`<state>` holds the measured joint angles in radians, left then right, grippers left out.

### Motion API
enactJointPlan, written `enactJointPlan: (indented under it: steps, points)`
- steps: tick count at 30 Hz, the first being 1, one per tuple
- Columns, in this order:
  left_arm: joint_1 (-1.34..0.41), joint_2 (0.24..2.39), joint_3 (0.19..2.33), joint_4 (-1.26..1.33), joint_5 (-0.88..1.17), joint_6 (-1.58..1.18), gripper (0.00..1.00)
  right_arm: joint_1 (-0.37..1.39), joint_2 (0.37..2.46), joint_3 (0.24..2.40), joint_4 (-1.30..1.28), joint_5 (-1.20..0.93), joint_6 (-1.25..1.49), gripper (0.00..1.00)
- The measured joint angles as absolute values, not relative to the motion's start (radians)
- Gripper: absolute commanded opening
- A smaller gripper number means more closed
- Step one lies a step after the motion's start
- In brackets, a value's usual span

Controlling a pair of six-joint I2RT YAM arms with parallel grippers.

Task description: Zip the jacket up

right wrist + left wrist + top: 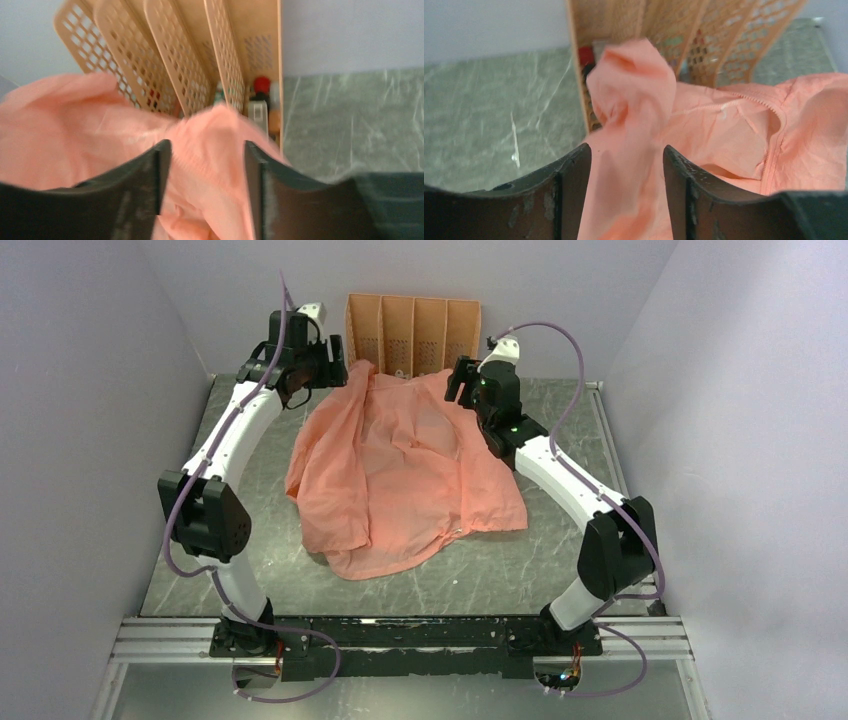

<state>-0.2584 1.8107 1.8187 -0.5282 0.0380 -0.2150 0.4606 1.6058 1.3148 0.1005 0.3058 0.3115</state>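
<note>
Closest to the arm bases [400, 645] a strip of table [500, 575] shows, and the jacket [400, 470] begins just beyond it. Its hem lies toward the bases and its collar end toward the back, and it sits rumpled in the middle of the table with folds across the front. At the far end both claws sit at the collar corners. The left claw [626, 165] has its fingers apart with a bunched pink flap standing loosely between them. The right claw [207, 165] is likewise spread, with cloth lying in the gap and not pinched. The step looks like spreading the jacket flat before zipping, and it seems only half done. To do it well, lift both claws straight up clear of the cloth so nothing drags. Then smooth the front so the zipper [769, 160], seen curving along the front edge near the collar, lies straight. Where the slider sits I cannot tell. Behind the collar stands the rack [412, 330], very close to the cloth, so pull away from it.
</note>
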Motion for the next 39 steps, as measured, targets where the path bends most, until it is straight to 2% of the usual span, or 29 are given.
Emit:
enactJointPlan:
  steps: [6,13,19,24,33,36,37,38,39]
  points:
    - [-0.246,1.742,1.720,-0.572,-0.027,-0.265,0.79,0.460,1.521,1.264,0.060,0.299,0.327,0.77]
    - [-0.246,1.553,1.541,-0.591,-0.017,-0.297,0.77,0.472,1.410,1.158,0.006,0.211,0.359,0.77]
    - [-0.246,1.409,1.367,-0.609,0.068,-0.319,0.75,0.507,1.348,1.080,-0.040,0.075,0.392,0.71]
    - [-0.246,1.335,1.248,-0.626,0.184,-0.331,0.74,0.566,1.325,1.008,-0.043,-0.043,0.435,0.70]
    - [-0.307,1.301,1.103,-0.655,0.266,-0.382,0.69,0.665,1.319,0.884,-0.056,-0.095,0.482,0.69]
    - [-0.359,1.306,1.081,-0.663,0.256,-0.412,0.70,0.684,1.319,0.866,-0.053,-0.094,0.493,0.69]
    - [-0.378,1.310,1.076,-0.664,0.248,-0.423,0.73,0.692,1.319,0.858,-0.051,-0.094,0.496,0.69]
    - [-0.395,1.316,1.071,-0.665,0.238,-0.434,0.80,0.699,1.319,0.850,-0.050,-0.095,0.499,0.69]
    - [-0.405,1.324,1.069,-0.666,0.229,-0.440,0.81,0.705,1.319,0.842,-0.049,-0.096,0.502,0.69]
